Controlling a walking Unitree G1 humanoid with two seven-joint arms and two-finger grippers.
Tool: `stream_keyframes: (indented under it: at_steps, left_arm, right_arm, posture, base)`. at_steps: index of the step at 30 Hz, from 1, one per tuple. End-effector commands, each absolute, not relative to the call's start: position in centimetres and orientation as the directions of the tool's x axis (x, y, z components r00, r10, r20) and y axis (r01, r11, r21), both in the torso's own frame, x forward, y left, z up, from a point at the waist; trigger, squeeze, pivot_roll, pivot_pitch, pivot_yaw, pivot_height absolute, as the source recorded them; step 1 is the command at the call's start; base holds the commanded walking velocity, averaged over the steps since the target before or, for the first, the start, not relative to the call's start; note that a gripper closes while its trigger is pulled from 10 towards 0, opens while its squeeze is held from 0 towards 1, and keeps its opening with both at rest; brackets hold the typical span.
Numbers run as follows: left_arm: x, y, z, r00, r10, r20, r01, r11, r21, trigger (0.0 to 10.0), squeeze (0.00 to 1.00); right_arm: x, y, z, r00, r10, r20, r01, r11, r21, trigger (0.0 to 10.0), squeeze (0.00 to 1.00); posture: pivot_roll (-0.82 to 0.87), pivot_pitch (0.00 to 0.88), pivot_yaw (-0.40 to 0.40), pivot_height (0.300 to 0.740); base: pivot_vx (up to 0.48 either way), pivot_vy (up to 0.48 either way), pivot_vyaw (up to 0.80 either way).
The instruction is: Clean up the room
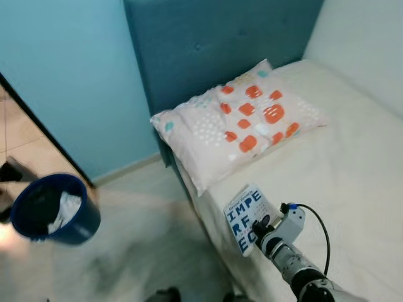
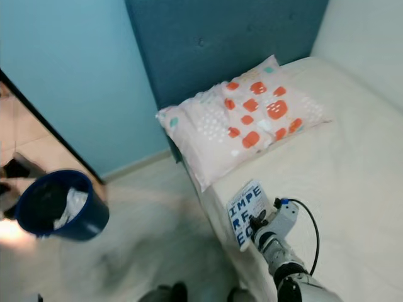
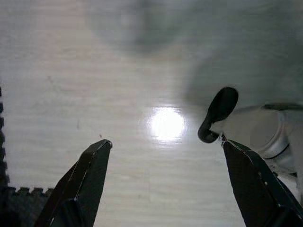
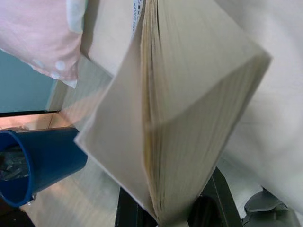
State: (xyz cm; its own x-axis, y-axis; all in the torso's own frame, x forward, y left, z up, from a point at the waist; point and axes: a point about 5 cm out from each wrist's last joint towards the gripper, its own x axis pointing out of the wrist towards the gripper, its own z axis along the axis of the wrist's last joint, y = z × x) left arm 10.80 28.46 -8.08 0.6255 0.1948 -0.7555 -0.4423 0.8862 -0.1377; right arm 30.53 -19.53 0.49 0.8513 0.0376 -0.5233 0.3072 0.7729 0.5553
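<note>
A paperback book (image 1: 245,217) with a white cover and large blue letters is held up over the near edge of the bed (image 1: 352,189). My right gripper (image 1: 260,226) is shut on its lower end. In the right wrist view the book (image 4: 189,104) fans its cream page edges between the black fingers (image 4: 222,198). A blue bin (image 1: 53,209) holding crumpled white paper stands on the floor to the left. My left gripper (image 3: 163,151) hangs open above the pale floor, with nothing between its fingers.
A pink pillow (image 1: 242,123) with orange patches rests against the teal headboard (image 1: 214,44). The light-blue wall (image 1: 69,75) runs along the left, with a doorway strip beside it. My own foot (image 3: 220,113) shows on the floor below the left gripper.
</note>
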Motion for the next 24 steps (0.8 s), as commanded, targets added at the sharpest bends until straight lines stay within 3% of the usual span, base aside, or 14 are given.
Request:
stream_keyframes:
  at_steps: [1, 2, 10, 15, 24]
  left_arm:
    - [10.1, 29.4, -7.8, 0.633, 0.212, -0.744, -0.448, 0.885, -0.129, 10.0, 0.00]
    - [9.9, 29.8, -7.4, 0.657, 0.209, -0.724, -0.429, 0.893, -0.132, 10.0, 0.00]
    - [9.1, 30.9, -6.2, 0.719, 0.202, -0.665, -0.383, 0.914, -0.136, 10.0, 0.00]
    - [8.3, 30.7, -5.8, 0.738, 0.191, -0.648, -0.361, 0.922, -0.139, 10.0, 0.00]
    - [7.0, 30.4, -4.7, 0.749, 0.180, -0.638, -0.348, 0.926, -0.147, 10.0, 0.00]
  right_arm:
    - [30.1, -19.5, 0.1, 0.846, 0.052, -0.530, 0.318, 0.748, 0.582, 10.0, 0.00]
    - [30.2, -20.1, 0.3, 0.850, 0.024, -0.526, 0.342, 0.734, 0.587, 10.0, 0.00]
    - [31.0, -22.1, 1.6, 0.872, -0.045, -0.488, 0.367, 0.720, 0.589, 10.0, 0.00]
    - [32.7, -22.8, 4.0, 0.929, -0.012, -0.369, 0.278, 0.681, 0.677, 10.0, 0.00]
    - [36.0, -22.5, 9.5, 0.995, 0.081, -0.059, 0.009, 0.510, 0.860, 10.0, 0.00]
  posture:
    - [0.15, 0.419, 0.060, 0.740]
    - [0.19, 0.468, 0.078, 0.740]
    - [0.23, 0.522, 0.099, 0.740]
    - [0.25, 0.548, 0.105, 0.740]
    - [0.27, 0.576, 0.110, 0.740]
  base:
    - [0.000, 0.000, 0.00]
    - [0.000, 0.000, 0.00]
    - [0.000, 0.000, 0.00]
    - [0.000, 0.000, 0.00]
    - [0.000, 0.000, 0.00]
